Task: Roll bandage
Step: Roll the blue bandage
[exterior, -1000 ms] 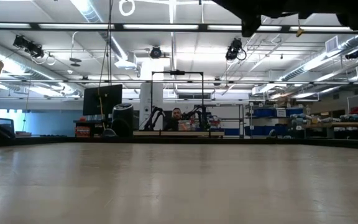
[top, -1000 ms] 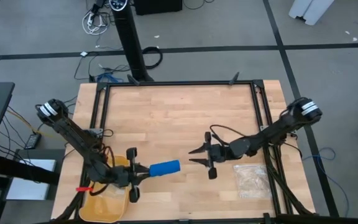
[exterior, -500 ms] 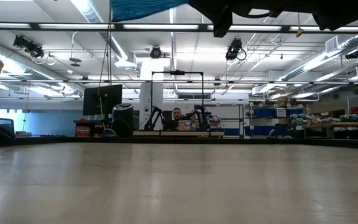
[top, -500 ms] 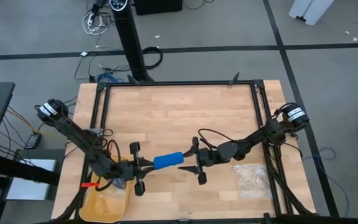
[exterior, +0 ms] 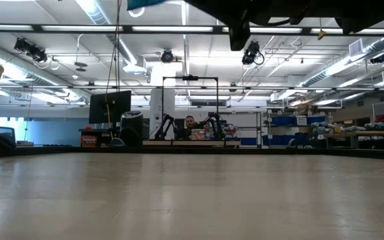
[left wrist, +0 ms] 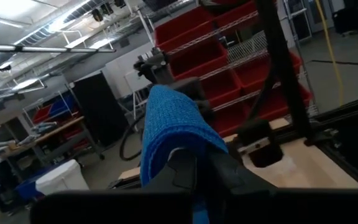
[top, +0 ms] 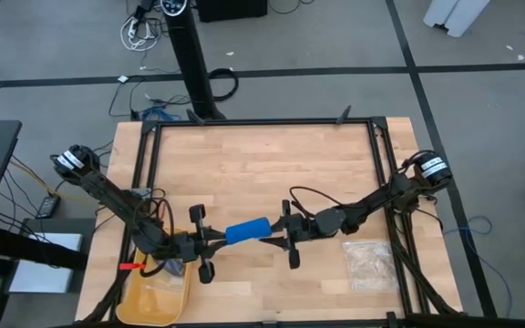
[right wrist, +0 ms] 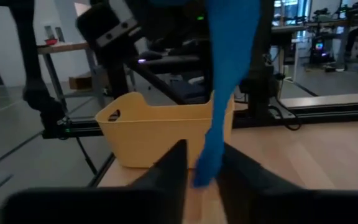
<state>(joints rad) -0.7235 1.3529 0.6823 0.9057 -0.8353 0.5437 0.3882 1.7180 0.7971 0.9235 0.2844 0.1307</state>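
The bandage (top: 247, 230), a bright blue knitted fabric strip, is stretched as a short band slanting from eight o'clock up toward two o'clock, lifted off the surface between the left end effector (top: 210, 241) and the right end effector (top: 274, 237).

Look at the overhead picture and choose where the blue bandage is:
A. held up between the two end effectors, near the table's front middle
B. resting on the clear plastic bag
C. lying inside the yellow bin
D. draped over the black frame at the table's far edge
A: the blue bandage spans the gap between the left end effector and the right end effector, away from the yellow bin and plastic bag.
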